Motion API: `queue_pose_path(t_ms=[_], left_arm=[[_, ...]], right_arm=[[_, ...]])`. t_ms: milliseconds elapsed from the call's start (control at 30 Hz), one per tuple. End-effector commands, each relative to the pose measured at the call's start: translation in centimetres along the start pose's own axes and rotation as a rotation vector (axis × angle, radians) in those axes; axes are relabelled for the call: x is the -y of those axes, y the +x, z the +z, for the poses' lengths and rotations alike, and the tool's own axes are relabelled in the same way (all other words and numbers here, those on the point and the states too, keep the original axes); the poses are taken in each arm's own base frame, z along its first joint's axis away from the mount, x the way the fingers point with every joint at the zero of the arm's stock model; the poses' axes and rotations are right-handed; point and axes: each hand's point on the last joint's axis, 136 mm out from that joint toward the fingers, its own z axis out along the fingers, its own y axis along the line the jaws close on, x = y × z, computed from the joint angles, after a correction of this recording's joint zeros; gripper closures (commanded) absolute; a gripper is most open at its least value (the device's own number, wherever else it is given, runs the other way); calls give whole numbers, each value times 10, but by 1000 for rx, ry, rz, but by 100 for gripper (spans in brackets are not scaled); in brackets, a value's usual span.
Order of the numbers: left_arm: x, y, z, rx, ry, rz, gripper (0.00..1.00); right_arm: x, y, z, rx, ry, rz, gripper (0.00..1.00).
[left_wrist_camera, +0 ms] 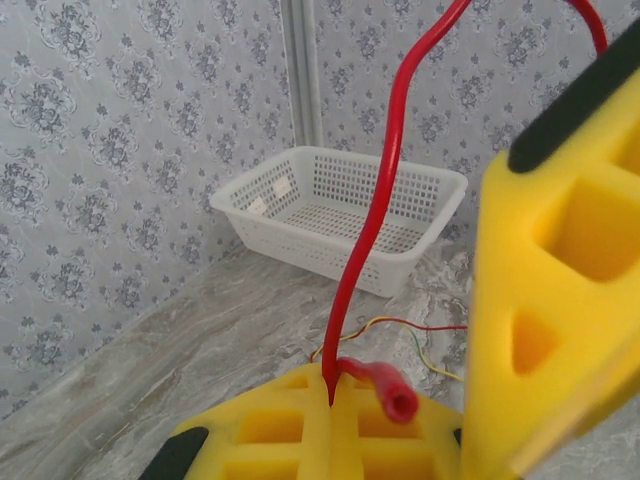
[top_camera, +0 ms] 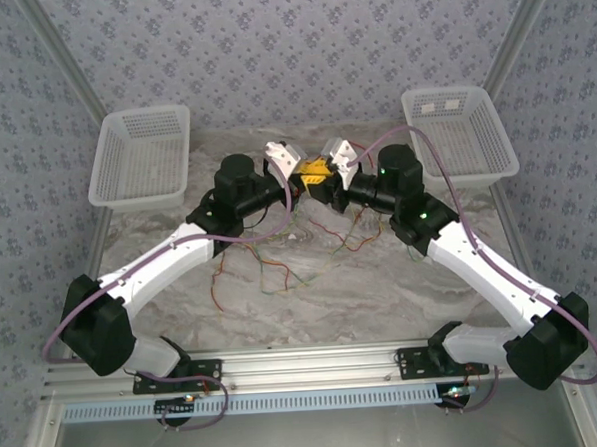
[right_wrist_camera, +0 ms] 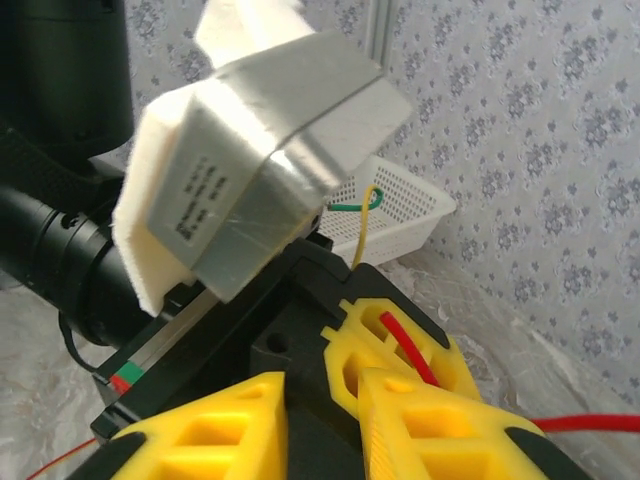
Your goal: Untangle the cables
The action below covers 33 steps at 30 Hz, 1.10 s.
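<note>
From above, the two arms meet over the middle of the worktop [top_camera: 383, 299]. Most of the cables [top_camera: 281, 264] lie in a loose, wavy tangle below the end effectors, on the side toward the arm bases.

The left wrist view adds the grip. The left end effector [left_wrist_camera: 332, 425] is pinched tight on the red cable [left_wrist_camera: 362, 250], which rises nearly upright from the jaws and then bends up and to the right. Its short free end curls down just beside the pinch.

The right wrist view shows the right end effector [right_wrist_camera: 320, 400] narrowly parted, just short of the left one's fingers. Whether it touches any cable I cannot tell.

Beyond the left end effector, the right basket [left_wrist_camera: 300, 240] holds two small white tags on its side wall. The left basket [top_camera: 137, 197] is white open mesh.
</note>
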Motion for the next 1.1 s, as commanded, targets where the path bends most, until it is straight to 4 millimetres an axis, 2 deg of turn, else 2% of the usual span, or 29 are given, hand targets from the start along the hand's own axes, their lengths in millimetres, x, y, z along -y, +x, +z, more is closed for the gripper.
queue_pose_path(t_ms=[0, 33, 67, 167, 333, 500, 600, 700, 733, 800, 833, 900, 1000, 1067], left_arm=[[29, -20, -7, 62, 119, 36, 100], [29, -19, -8, 61, 119, 38, 100], [29, -19, -8, 60, 120, 38, 100], [30, -18, -8, 55, 122, 38, 100], [33, -17, -8, 55, 138, 33, 100], [36, -18, -8, 58, 151, 33, 100], [35, -18, -9, 58, 147, 34, 100], [34, -17, -9, 56, 138, 33, 100], [33, -17, -9, 53, 135, 31, 100], [32, -18, -10, 54, 124, 29, 100], [30, -18, -10, 55, 115, 30, 100], [27, -17, -10, 52, 99, 22, 100], [23, -16, -10, 47, 85, 13, 100], [24, -15, -10, 44, 89, 21, 100]], right_arm=[[32, -19, -2, 45, 138, -18, 68], [35, -19, -3, 45, 153, -17, 52], [36, -19, -4, 47, 168, -13, 41], [42, -26, -8, 78, 208, -16, 35], [51, -33, -11, 90, 264, -23, 35], [61, -32, -6, 63, 303, -11, 35], [75, -37, -13, 77, 395, 13, 34], [79, -40, -19, 83, 423, 17, 32], [78, -42, -22, 93, 422, 17, 33], [68, -46, -28, 121, 361, 15, 42], [64, -48, -33, 137, 332, 25, 49], [55, -55, -45, 173, 248, 57, 70], [31, -62, -54, 168, 73, 96, 72], [18, -63, -57, 157, 10, 106, 59]])
